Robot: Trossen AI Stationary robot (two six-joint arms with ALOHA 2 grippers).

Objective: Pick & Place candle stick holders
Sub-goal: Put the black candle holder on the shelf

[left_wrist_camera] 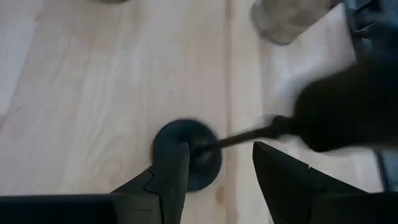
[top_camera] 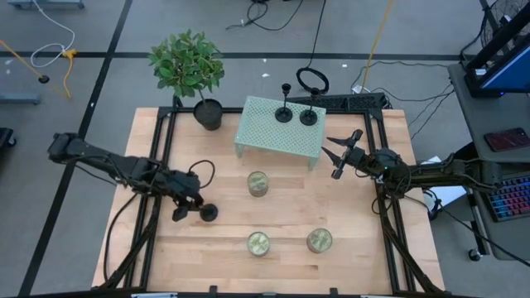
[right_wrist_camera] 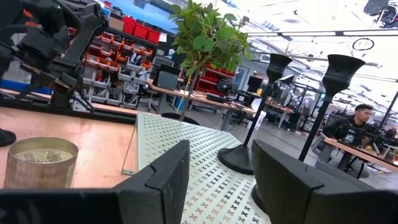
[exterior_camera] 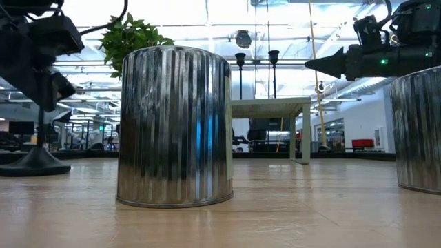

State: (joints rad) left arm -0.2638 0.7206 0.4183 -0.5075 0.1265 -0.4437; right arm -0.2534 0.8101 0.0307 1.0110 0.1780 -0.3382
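One black candle stick holder [top_camera: 207,213] stands upright on its round base [left_wrist_camera: 186,155] on the wooden table, left of centre. My left gripper [top_camera: 189,205] is over it, pointing down and open; the thin stem [left_wrist_camera: 242,135] runs past the tip of its right finger without touching it. The holder also shows in the low view [exterior_camera: 34,162]. Two more black holders [top_camera: 284,112] [top_camera: 309,116] stand on a pale green perforated stand [top_camera: 265,132] at the far middle. My right gripper [top_camera: 334,156] is open and empty, level, just off the stand's right end, facing the two holders [right_wrist_camera: 249,155].
Three pale green-gold jar candles stand on the table, one at the centre [top_camera: 258,184] and two near the front [top_camera: 258,243] [top_camera: 320,241]. A potted plant [top_camera: 189,66] stands at the far left of the stand. Bare wood lies between the jars.
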